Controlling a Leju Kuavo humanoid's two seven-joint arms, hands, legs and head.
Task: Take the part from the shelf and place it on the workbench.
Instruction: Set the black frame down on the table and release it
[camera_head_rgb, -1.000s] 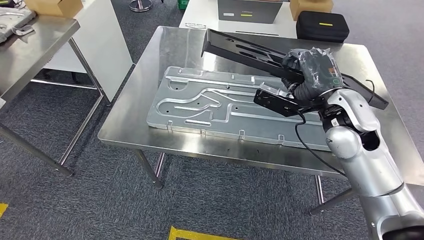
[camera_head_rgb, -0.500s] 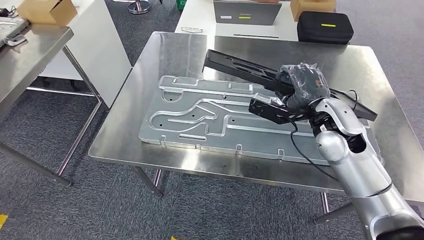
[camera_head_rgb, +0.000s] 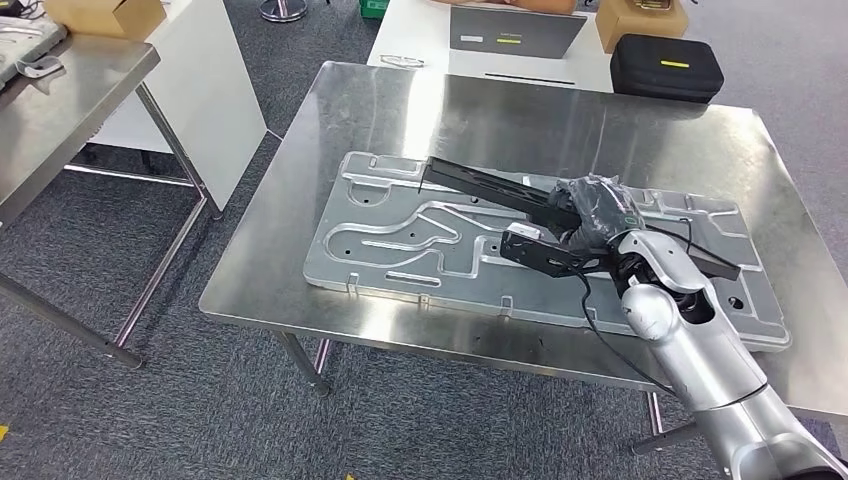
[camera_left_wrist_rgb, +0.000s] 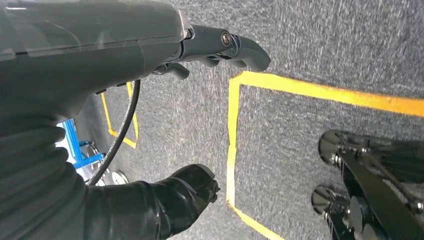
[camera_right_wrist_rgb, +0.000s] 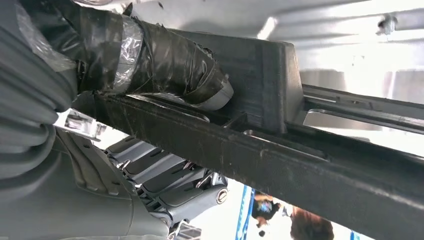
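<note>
Head view shows the steel workbench (camera_head_rgb: 500, 110) as the largest thing, and on it lies a wide pressed metal plate (camera_head_rgb: 400, 235) with raised channels. Over this plate, the long black part (camera_head_rgb: 480, 184) is held low and tilted, one end pointing to about 10 o'clock from the hand, the other end (camera_head_rgb: 715, 263) to about 4 o'clock. Whether the part touches the plate I cannot tell. The right hand (camera_head_rgb: 590, 212), wrapped in dark tape, grips the part near its middle, fingers closed around it. At 12 o'clock, beyond the workbench, stand a grey laptop (camera_head_rgb: 515, 30), a black case (camera_head_rgb: 668, 66) and a cardboard box (camera_head_rgb: 640, 18).

Right wrist view shows the grip from close: the taped thumb (camera_right_wrist_rgb: 165, 65) presses on the black part (camera_right_wrist_rgb: 300, 170), the grey fingers (camera_right_wrist_rgb: 165, 180) lie under it.

Left wrist view shows the left hand (camera_left_wrist_rgb: 200, 115) hanging over grey carpet with yellow tape lines (camera_left_wrist_rgb: 320, 92); its fingers (camera_left_wrist_rgb: 230, 47) and thumb are apart and hold nothing
</note>
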